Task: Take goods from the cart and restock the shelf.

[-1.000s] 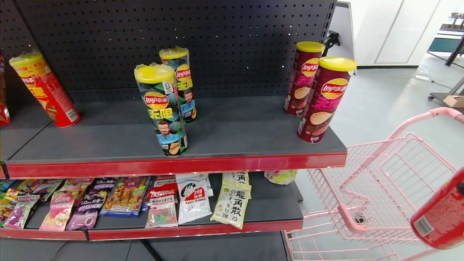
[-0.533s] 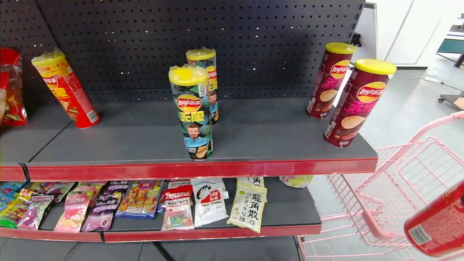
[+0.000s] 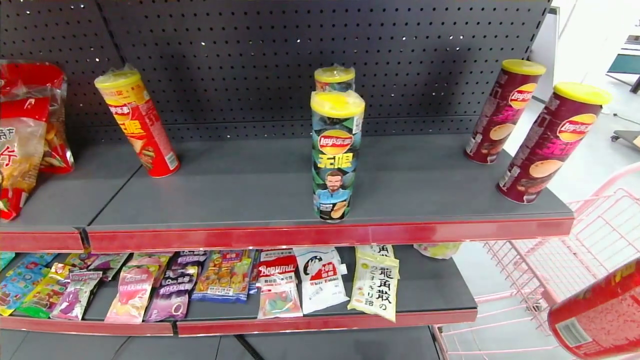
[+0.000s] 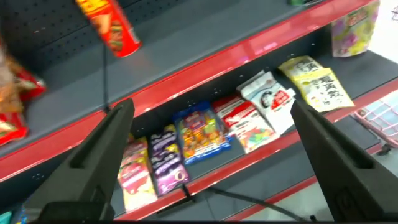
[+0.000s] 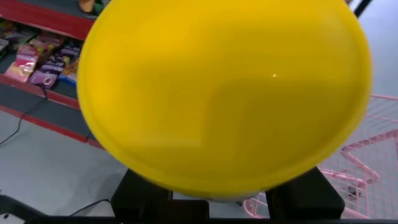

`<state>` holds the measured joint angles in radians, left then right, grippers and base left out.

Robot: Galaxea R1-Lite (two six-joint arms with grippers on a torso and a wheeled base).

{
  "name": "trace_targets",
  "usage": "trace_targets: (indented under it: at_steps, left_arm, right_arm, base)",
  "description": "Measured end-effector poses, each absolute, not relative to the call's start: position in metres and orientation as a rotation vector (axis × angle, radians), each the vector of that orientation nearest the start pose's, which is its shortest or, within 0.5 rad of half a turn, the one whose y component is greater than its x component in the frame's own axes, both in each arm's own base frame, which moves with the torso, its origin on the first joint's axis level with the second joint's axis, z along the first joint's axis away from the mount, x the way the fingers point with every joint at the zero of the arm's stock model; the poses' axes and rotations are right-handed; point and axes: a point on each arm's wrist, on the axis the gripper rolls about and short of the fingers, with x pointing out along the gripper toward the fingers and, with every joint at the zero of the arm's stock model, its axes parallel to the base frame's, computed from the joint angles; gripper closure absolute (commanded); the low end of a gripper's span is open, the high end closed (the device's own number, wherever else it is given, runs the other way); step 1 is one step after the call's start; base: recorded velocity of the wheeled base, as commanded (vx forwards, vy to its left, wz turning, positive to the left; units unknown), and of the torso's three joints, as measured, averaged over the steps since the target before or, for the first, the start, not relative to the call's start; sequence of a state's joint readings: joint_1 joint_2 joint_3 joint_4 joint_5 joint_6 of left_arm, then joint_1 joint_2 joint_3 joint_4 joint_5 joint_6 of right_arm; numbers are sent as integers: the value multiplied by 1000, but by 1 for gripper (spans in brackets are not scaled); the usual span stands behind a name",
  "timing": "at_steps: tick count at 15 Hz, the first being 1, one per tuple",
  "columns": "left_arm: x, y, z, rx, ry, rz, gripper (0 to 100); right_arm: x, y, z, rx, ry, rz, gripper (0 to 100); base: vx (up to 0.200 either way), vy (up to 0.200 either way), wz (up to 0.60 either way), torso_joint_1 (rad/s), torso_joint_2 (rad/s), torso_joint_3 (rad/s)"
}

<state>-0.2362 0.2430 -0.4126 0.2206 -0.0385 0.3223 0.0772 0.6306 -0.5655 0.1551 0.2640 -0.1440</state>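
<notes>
A red chip can point(image 3: 597, 320) hangs at the lower right of the head view, over the pink cart point(image 3: 600, 220). My right gripper point(image 5: 217, 199) is shut on it, and the can's yellow lid point(image 5: 224, 93) faces the wrist camera. On the upper shelf point(image 3: 240, 190) stand another red can point(image 3: 137, 122), two green-blue cans point(image 3: 336, 155) and two maroon cans point(image 3: 552, 142). My left gripper point(image 4: 211, 109) hangs open with nothing in it, in front of the shelf's lower tier.
Snack bags point(image 3: 225, 280) lie in a row on the lower shelf. Large red snack bags point(image 3: 25, 130) stand at the upper shelf's left end. Bare shelf lies between the red can and the green-blue cans. A pegboard backs the shelf.
The head camera has moved left, so the whole shelf has slid right in the picture. The held red can stays at the lower right corner, a little lower.
</notes>
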Motion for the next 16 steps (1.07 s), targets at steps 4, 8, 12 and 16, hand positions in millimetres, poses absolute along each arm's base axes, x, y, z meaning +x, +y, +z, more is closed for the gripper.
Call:
trace_targets:
  at_steps: [4, 8, 12, 16]
  left_arm:
    - [-29, 6, 170, 325, 9, -280, 0]
    - [-28, 6, 170, 326, 11, -281, 0]
    - [-28, 6, 170, 326, 11, -280, 0]
    - [-28, 6, 169, 326, 13, -280, 0]
  right_arm:
    - [32, 10, 219, -128, 179, 400, 100]
    - [30, 12, 218, -136, 171, 480, 100]
    - [30, 13, 217, -138, 178, 495, 100]
    - [30, 13, 213, -138, 187, 496, 100]
  base:
    - [0, 200, 0, 4, 2, 4]
    - [0, 200, 0, 4, 2, -1]
    - [0, 200, 0, 4, 1, 2]
    - [0, 200, 0, 4, 2, 2]
